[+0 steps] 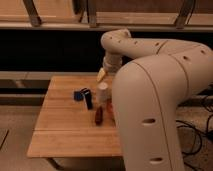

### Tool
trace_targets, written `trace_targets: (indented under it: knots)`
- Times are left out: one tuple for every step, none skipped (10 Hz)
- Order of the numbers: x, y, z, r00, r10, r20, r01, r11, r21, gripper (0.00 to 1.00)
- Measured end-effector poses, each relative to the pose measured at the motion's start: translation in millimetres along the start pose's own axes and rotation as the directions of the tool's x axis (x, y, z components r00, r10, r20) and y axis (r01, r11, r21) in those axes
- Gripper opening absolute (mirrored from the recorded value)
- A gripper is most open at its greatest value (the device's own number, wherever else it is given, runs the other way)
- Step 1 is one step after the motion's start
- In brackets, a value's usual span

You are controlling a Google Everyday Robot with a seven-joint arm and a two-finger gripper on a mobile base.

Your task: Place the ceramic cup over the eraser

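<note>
The ceramic cup (103,92), small and white, stands upright on the wooden table (60,135) near the middle of its far half. The eraser (88,99), a slim black bar, stands on end just left of the cup, apart from it. My gripper (101,75), with yellowish tips, hangs just above and behind the cup at the table's far edge. It holds nothing that I can see.
A small blue object (78,95) lies left of the eraser. A dark reddish-brown oblong thing (99,115) lies in front of the cup. An orange-red bowl (108,106) is mostly hidden behind my large white arm (150,100), which covers the table's right side.
</note>
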Motion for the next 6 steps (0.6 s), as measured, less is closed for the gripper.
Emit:
trace_targets:
  knots:
    - [0, 2, 9, 1.000, -0.002, -0.023, 0.002, 1.000, -0.016, 0.80]
    - [-1, 2, 22, 0.998, -0.007, -0.056, 0.005, 1.000, -0.028, 0.80]
    - [-1, 0, 31, 0.997, -0.011, -0.082, 0.008, 1.000, -0.030, 0.80]
    - [-3, -1, 39, 0.994, -0.018, -0.107, 0.015, 0.999, -0.032, 0.80]
    - [-5, -1, 47, 0.991, -0.028, -0.129, 0.024, 0.999, -0.034, 0.80]
    - [-8, 3, 57, 0.987, -0.047, -0.156, 0.041, 0.998, -0.042, 0.80]
